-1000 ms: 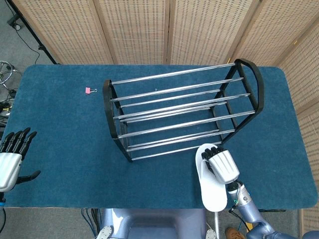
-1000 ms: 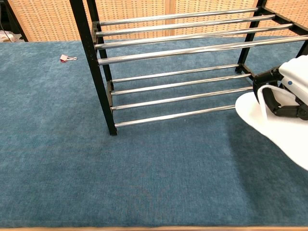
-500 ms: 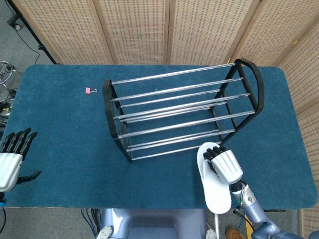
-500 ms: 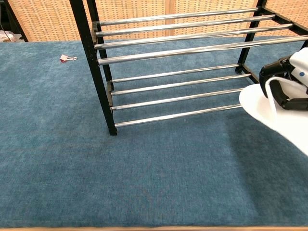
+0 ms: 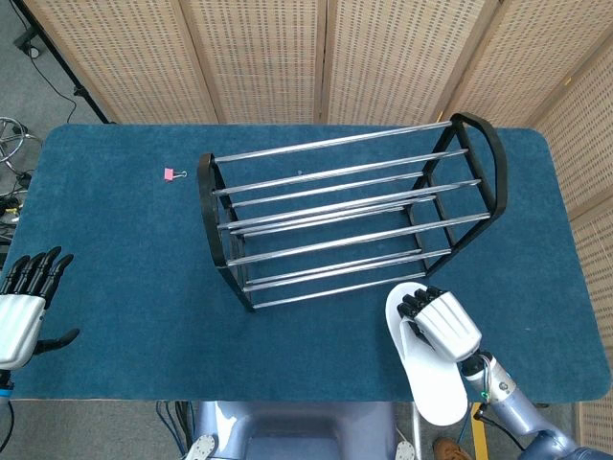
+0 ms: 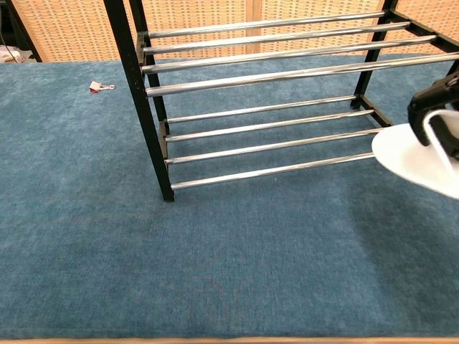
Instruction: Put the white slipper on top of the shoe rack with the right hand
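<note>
Meanwhile, on a blue table (image 5: 124,220), the shoe rack (image 5: 350,216) stands where it stood a second ago, its chrome bars bare; nothing lies on its top tier; the slipper (image 5: 433,369) has moved instead; in the head view it has slid from just in front of the rack's near right corner toward the table's near edge and further right, its heel now hanging past that edge; in the chest view it has risen and drawn off to the right border, its toe (image 6: 412,158) level with the lower rails and its shadow on the cloth well below it; judged from that, the slipper is off the table and in carry, and the lift phase is under way, with the raise to the top tier and the set-down yet to come.

Pose of the right hand (image 5: 441,323): it sits over the slipper's front half, back of the hand up, dark fingers curled down around the strap and gripping it; the chest view shows only its fingers (image 6: 430,100) at the frame's edge, hooked over the white strap; the forearm runs back toward the robot, low and right.

Far across the table, the left hand (image 5: 24,307) hovers over the near left corner, fingers straight and slightly apart, holding nothing; a small pink clip (image 5: 172,174) lies beyond the rack's left end, well apart from everything.
</note>
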You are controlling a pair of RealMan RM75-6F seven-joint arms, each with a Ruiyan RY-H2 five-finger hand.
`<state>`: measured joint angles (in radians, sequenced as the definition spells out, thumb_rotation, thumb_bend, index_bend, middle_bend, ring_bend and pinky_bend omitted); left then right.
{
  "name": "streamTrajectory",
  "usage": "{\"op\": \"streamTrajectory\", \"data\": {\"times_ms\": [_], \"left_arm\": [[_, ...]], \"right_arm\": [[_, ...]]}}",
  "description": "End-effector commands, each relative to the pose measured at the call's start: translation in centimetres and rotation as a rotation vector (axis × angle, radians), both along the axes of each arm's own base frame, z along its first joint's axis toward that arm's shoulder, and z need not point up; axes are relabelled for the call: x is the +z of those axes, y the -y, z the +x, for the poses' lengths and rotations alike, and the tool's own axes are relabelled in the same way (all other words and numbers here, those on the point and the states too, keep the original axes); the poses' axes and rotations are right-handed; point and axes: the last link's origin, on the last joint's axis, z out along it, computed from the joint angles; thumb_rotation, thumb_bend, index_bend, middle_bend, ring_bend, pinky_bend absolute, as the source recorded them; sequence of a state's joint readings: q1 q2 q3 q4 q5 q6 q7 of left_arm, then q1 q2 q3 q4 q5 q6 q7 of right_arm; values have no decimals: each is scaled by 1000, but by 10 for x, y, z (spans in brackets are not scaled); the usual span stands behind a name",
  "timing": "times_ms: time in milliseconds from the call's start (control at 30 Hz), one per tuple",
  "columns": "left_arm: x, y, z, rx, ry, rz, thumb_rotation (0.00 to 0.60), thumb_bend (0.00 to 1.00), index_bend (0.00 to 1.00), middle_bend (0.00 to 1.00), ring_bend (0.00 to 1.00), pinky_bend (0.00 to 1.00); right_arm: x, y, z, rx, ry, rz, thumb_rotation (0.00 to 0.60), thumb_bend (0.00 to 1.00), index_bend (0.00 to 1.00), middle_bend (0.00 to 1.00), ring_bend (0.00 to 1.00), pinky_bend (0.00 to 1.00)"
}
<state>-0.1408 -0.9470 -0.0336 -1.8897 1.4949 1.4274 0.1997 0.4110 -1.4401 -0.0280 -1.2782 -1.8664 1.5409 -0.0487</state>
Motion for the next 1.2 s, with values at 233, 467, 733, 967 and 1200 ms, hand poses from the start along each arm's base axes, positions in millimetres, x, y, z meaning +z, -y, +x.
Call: {"op": "streamTrajectory", "data": {"times_ms": [233, 467, 733, 967, 1200], "left_arm": [[0, 0, 0, -1, 0, 2, 600, 0, 0, 0, 0, 0], [2, 1, 0, 1, 6, 5, 600, 0, 0, 0, 0, 0], [5, 0, 0, 0, 13, 10, 600, 0, 0, 0, 0, 0], [4, 1, 1, -2, 12, 8, 600, 0, 0, 0, 0, 0], [8, 0, 0, 0, 29, 11, 600, 0, 0, 0, 0, 0]], "right_arm": [[28, -8, 9, 62, 12, -45, 600, 646, 687, 632, 619, 682], [49, -5, 25, 86, 58, -102, 600, 646, 688, 635, 619, 682], [68, 3, 49, 95, 138, -154, 600, 646, 689, 636, 619, 682], [52, 18, 74, 85, 192, -114, 600, 645, 687, 637, 620, 682], [27, 32, 83, 59, 182, -87, 600, 646, 687, 637, 621, 682]]}}
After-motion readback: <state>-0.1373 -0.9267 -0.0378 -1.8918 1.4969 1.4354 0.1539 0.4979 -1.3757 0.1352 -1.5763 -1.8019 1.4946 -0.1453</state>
